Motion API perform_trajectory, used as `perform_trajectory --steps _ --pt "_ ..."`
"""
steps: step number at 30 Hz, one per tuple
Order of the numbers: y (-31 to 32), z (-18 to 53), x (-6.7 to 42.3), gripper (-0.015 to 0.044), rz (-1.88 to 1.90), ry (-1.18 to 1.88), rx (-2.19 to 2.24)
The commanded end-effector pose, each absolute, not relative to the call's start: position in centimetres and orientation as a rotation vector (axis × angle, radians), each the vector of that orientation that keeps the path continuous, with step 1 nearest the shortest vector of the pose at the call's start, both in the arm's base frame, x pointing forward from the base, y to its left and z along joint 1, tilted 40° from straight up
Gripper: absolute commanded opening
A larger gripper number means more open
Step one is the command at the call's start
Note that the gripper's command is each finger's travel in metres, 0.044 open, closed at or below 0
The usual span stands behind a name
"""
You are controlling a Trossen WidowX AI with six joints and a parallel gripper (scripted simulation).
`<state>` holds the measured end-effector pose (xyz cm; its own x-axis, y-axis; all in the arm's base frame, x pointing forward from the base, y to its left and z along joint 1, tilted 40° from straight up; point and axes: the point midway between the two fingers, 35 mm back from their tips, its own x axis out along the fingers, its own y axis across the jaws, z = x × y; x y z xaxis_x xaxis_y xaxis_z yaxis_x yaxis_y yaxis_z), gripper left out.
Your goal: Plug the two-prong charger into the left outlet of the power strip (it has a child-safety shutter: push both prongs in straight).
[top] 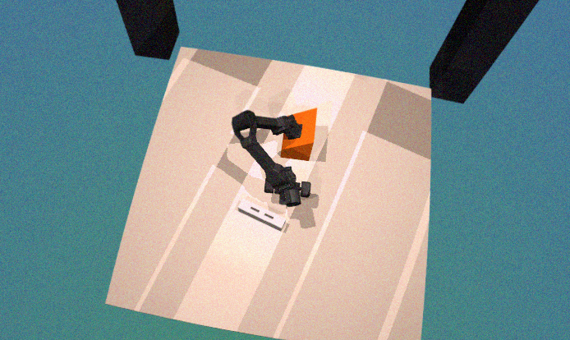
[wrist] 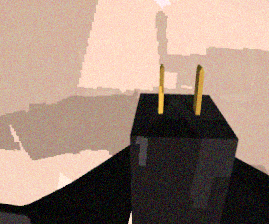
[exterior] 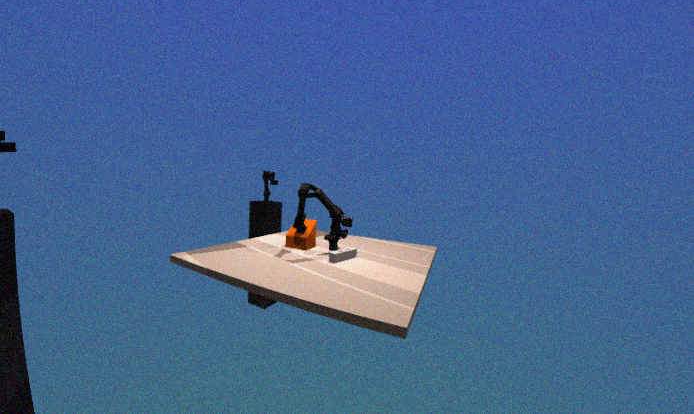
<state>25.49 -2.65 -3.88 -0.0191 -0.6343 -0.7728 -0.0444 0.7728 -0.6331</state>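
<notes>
My gripper (exterior: 333,242) (wrist: 172,156) is shut on the black charger (wrist: 183,165), which sits upright between the fingers in the wrist view. Its two gold prongs, the left prong (wrist: 161,97) and the right prong (wrist: 198,95), point away from the gripper, with nothing around them. The white power strip (top: 275,221) (exterior: 342,255) lies on the table, with two dark outlets, a left one (top: 255,209) and a right one (top: 268,215). In the top view the gripper's body hangs beyond the strip's upper right side and hides the fingertips. The strip does not show in the wrist view.
An orange wedge-shaped block (top: 308,128) (exterior: 300,239) stands at the arm's base. The tabletop (top: 361,256) (exterior: 307,281) carries light and dark stripes and arm shadows. Dark pillars (top: 153,29) (top: 471,46) (exterior: 265,217) stand beyond its edges.
</notes>
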Motion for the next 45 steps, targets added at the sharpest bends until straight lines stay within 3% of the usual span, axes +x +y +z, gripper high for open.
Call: perform_trajectory --steps 1,45 --pt "-3.4 -3.6 25.7 0.0 -0.583 1.495 -0.489" --pt "-5.8 -2.4 29.8 0.0 -0.735 1.409 -0.309"
